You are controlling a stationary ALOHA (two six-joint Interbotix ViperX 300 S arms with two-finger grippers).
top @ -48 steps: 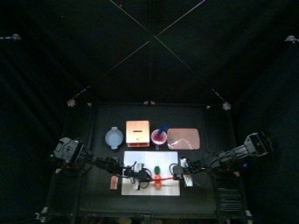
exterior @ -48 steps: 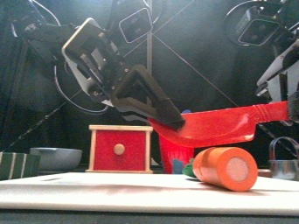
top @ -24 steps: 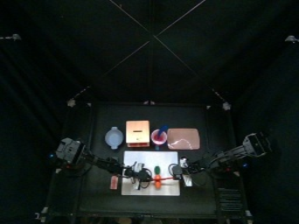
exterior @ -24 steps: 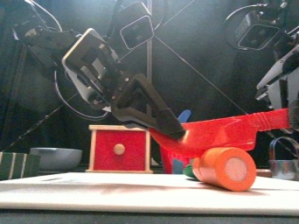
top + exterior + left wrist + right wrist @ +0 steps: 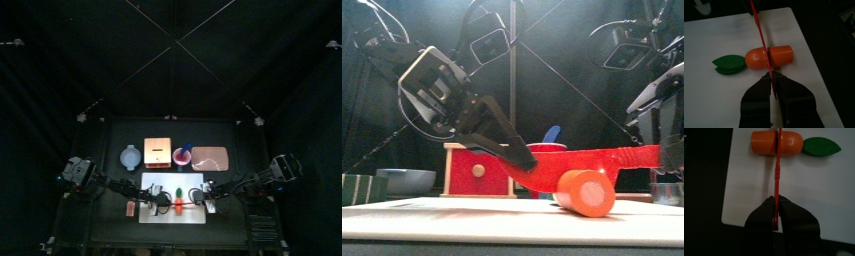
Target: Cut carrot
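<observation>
**Two arms, one red knife over the carrot**

Two arms meet above the white board (image 5: 175,198) on the bench. The red knife (image 5: 778,173) crosses the carrot (image 5: 769,56) lying there. Right jaws (image 5: 777,218) clench the knife's handle; left jaws (image 5: 771,92) clench its blade end.

This is a robot test pen in a lab, not a real kitchen. Black curtains (image 5: 54,70) close off every side, and thin crossed cords (image 5: 171,45) stretch overhead to the corner posts. A small black table (image 5: 247,160) sits in the middle, with two black jointed robot arms (image 5: 442,85) mounted at its sides, cameras and loose cabling on them. The objects laid out are bright plastic toy kitchen pieces on and behind a white rectangular board (image 5: 150,213).
</observation>
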